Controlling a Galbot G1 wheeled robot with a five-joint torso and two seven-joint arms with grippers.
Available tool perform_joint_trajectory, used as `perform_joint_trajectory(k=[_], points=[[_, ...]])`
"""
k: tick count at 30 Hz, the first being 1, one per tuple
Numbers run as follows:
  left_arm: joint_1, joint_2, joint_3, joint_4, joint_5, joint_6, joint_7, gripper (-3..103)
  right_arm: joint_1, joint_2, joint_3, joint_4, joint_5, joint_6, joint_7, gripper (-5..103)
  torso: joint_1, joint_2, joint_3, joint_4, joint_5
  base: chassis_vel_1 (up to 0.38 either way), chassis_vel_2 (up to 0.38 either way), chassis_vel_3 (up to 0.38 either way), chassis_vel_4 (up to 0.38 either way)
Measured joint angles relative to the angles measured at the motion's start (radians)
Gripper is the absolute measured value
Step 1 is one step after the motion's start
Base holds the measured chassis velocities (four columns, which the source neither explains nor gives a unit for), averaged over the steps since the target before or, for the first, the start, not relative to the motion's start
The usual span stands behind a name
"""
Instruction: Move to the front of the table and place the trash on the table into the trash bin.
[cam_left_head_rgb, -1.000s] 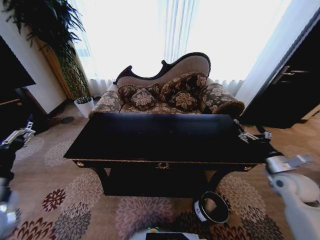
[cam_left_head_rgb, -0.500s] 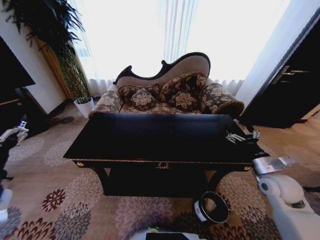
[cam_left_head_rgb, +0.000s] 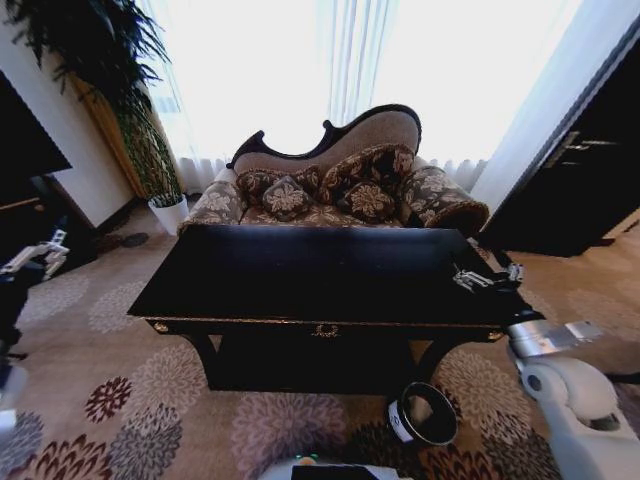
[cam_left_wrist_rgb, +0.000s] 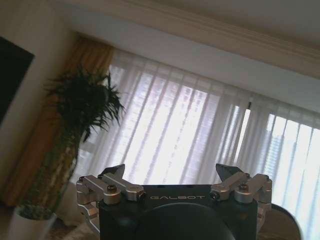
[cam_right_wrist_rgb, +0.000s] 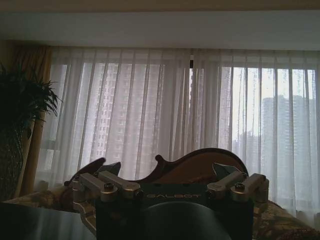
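Head view has you parked square in front of the table (cam_left_head_rgb: 320, 275), with the trash bin (cam_left_head_rgb: 423, 414) on the carpet just beside its front right leg, open mouth facing up. Honest note: I can't spot any trash on that glossy black top from here. It's dark and shiny, so small stuff could be hiding, but nothing reads as a bottle, tissue or can. My guess is you're either done or checking.

If you're still hunting, take it slow. Tilt the head a bit for a better angle on the tabletop before committing an arm, because reaching blind over a reflective surface is how you knock things off the back toward the sofa (cam_left_head_rgb: 335, 180). And keep the bin where it is; it's an easy drop from the right side.

Right gripper (cam_left_head_rgb: 487, 279) hangs over the right end of the table, near the edge, not touching anything I can see. In the right wrist view its fingers (cam_right_wrist_rgb: 107, 170) are spread wide with nothing between them, just the sofa back and curtains beyond. Left gripper (cam_left_head_rgb: 38, 256) is out to the left, well apart from the table, raised over the carpet. Left wrist view shows its fingers (cam_left_wrist_rgb: 114, 172) also spread wide and carrying nothing.
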Motion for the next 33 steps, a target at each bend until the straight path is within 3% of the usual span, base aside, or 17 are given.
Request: perform_joint_trajectory(k=[7,18,33], points=[[-0.001,0.042,0.026,-0.001,-0.056,0.001,0.048,100,0.006,-0.012,-0.007,-0.010,0.010,-0.007,-0.004,100,0.000,0.000,0.000,0.0001,0.0001,0.153,-0.153,-0.179,0.182],[0.013,0.036,0.106,-0.051,0.041,-0.003,0.080,100,0.000,-0.009,-0.028,0.009,0.021,-0.008,-0.011,100,-0.001,0.000,0.000,0.0000,0.0002,0.293,-0.283,-0.277,0.282],[0.025,0.017,0.112,-0.058,0.079,-0.009,0.085,100,-0.007,-0.020,-0.006,-0.020,0.035,0.002,-0.019,100,0.000,0.000,0.000,-0.0002,-0.0003,0.367,-0.364,-0.370,0.362]])
